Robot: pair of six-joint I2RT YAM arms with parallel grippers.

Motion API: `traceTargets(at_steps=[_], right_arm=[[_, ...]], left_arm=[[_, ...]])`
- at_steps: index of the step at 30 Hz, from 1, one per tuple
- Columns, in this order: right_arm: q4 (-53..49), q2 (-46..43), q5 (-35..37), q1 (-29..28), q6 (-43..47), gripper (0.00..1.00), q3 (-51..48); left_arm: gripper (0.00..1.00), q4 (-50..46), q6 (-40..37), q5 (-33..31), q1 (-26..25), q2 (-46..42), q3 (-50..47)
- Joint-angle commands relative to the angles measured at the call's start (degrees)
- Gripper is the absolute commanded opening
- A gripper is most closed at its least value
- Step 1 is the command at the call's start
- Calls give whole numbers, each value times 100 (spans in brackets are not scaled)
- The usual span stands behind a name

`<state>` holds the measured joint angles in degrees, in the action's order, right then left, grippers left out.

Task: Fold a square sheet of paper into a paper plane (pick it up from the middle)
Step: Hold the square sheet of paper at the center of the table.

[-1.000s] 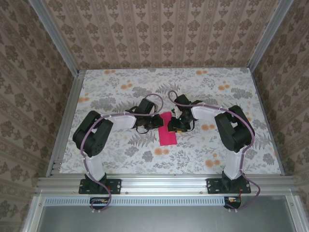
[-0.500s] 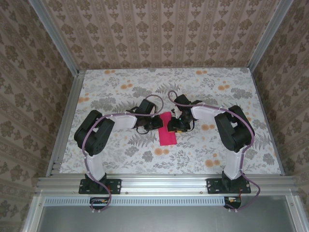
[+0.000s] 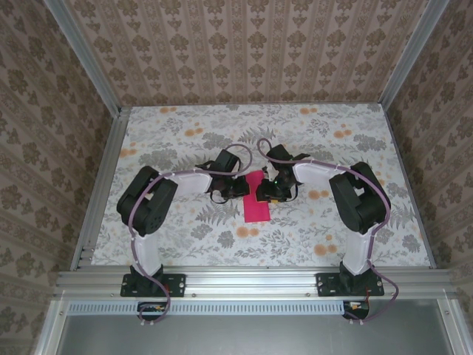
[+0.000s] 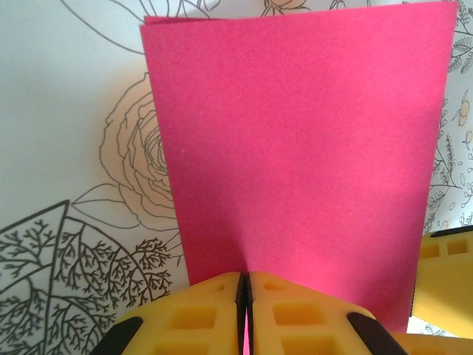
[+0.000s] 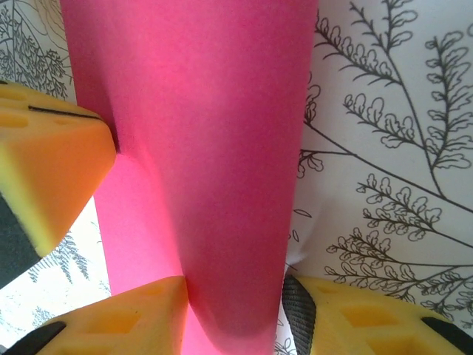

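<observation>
Two grippers meet at the far end of the square sheet of paper (image 3: 258,209), which lies near the middle of the flower-printed table (image 3: 185,237), doubled over into a narrow magenta rectangle. The left gripper (image 4: 244,287) comes at it from the left, its yellow pads pressed flat together and resting on top of the sheet; the rest of the paper lies flat on the table beyond the fingertips. The right gripper (image 5: 235,305) comes from the right, its jaws partly apart, and the paper rises between them as a rounded ridge, not clamped. In the right wrist view, a yellow pad of the left gripper touches the paper's left edge.
</observation>
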<state>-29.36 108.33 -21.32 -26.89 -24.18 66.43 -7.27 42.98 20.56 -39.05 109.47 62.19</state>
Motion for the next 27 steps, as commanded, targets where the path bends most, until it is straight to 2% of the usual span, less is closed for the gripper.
traceTargets(at_steps=[1,7,11,18,27], right_arm=[[-174,-191,529,70,-68,45,-269],[215,-915,369,114,-173,46,-487],[668,-1140,-118,114,-315,42,-695],[1176,-1057,-734,106,-515,29,-742],[1084,-544,-965,97,-516,24,-470]], left_arm=[[13,-405,-170,-156,-68,214,35],[12,-442,-195,-127,-84,302,88],[12,-486,-225,-131,-94,338,118],[12,-537,-265,-140,-94,343,127],[11,-608,-308,-104,-103,407,190]])
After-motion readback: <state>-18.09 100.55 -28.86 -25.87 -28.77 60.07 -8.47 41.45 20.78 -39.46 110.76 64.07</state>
